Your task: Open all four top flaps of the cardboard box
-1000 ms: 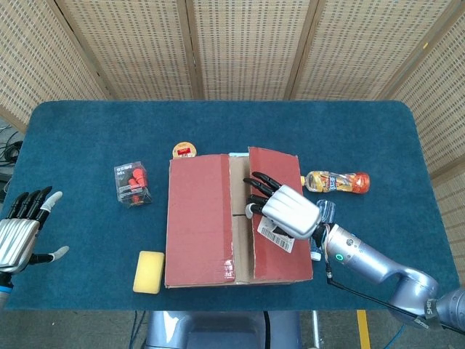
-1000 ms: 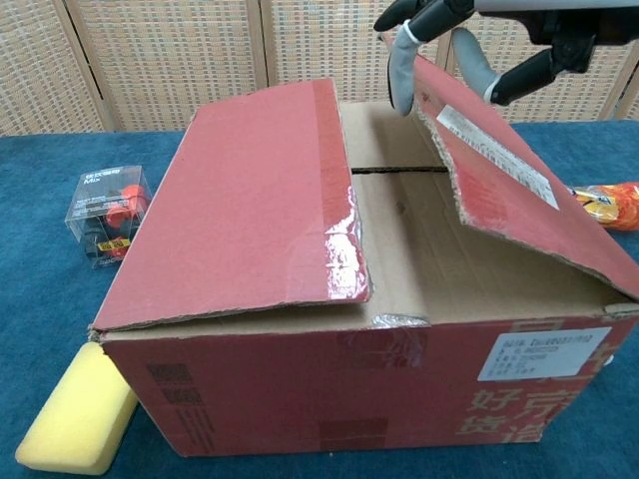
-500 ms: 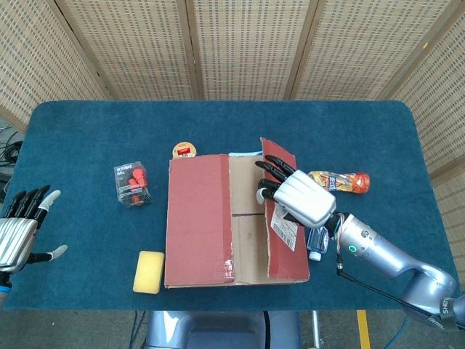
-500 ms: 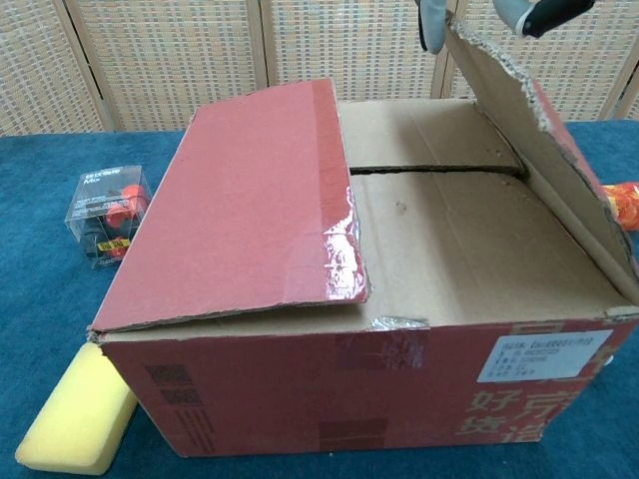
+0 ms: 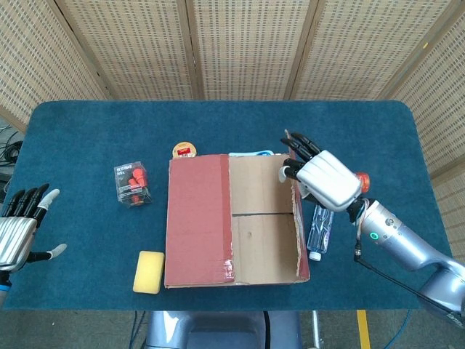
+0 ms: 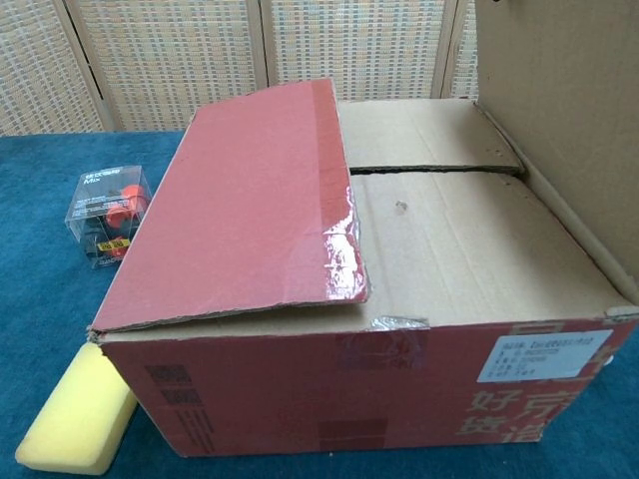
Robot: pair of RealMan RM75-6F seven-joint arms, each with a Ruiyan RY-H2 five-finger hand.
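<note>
Head view: my right hand (image 5: 328,177) gripped the right flap (image 5: 296,218) at its top edge, holding it upright so it couldn't drop; left hand (image 5: 16,231) sat open, well clear. Chest view: cardboard box (image 6: 379,389) centred, left flap (image 6: 250,200) lay down, inner flaps (image 6: 439,220) flat.

blue table (image 5: 87,131) | cardboard box (image 5: 218,225) | yellow sponge (image 5: 149,272) | clear case (image 5: 132,184) | water bottle (image 5: 320,229)

A yellow sponge (image 5: 149,272) lies on the blue desk (image 5: 87,138). Behind the sponge stands a clear case of red pieces (image 5: 132,183). Farther back and to the right sits a small yellow-lidded jar (image 5: 184,150). Well right of the sponge lies a clear water bottle (image 5: 319,231).
</note>
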